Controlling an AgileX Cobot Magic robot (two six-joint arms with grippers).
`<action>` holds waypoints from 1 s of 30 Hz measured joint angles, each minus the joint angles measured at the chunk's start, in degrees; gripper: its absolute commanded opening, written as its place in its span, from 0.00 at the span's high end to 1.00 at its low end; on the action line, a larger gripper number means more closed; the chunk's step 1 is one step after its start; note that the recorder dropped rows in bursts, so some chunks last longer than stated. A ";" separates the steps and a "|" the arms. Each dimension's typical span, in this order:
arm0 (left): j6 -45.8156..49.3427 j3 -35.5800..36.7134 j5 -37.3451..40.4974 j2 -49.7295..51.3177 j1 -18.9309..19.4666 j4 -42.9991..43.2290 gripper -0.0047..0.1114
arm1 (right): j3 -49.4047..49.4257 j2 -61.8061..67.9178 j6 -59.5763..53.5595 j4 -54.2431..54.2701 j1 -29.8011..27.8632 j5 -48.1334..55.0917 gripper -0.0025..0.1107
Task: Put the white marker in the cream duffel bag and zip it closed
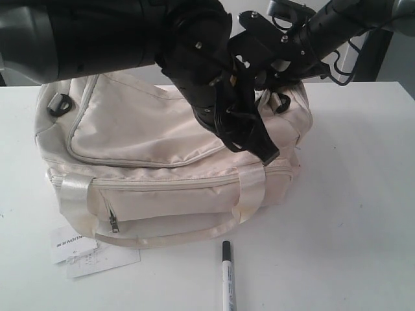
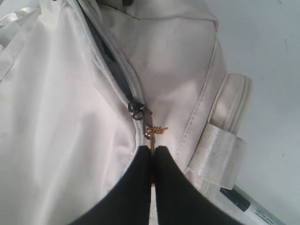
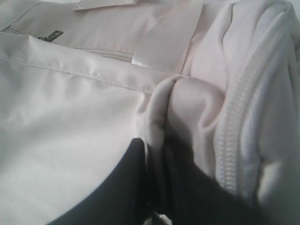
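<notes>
white marker (image 1: 226, 277) cut off | left fingers (image 2: 157, 155) pinch zip pull (image 2: 155, 131) | right fingers (image 3: 140, 159) pinch bag (image 3: 187, 103)

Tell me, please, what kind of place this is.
Probably a robot test bench in a lab, not a home. A plain white table holds a bag, a marker and a paper tag, and two black robot arms work over it.

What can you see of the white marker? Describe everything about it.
The white marker is a slim white barrel with a black cap and small dark print along it. It lies flat on the white table, just in front of the cream bag, cap toward the bag but not touching. Its other end runs off the picture. Nothing holds it.
</notes>
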 measured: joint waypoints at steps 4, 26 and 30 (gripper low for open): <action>0.40 0.00 0.73 0.00 0.00 0.00 0.96 | 0.00 0.00 0.00 0.00 0.00 0.00 0.98; 3.01 0.00 7.14 0.00 -0.07 0.00 0.96 | 0.00 0.00 0.00 0.00 0.00 0.22 0.98; 3.41 0.00 7.54 0.00 -0.07 0.00 0.96 | 0.00 0.00 0.00 0.00 0.00 0.30 0.98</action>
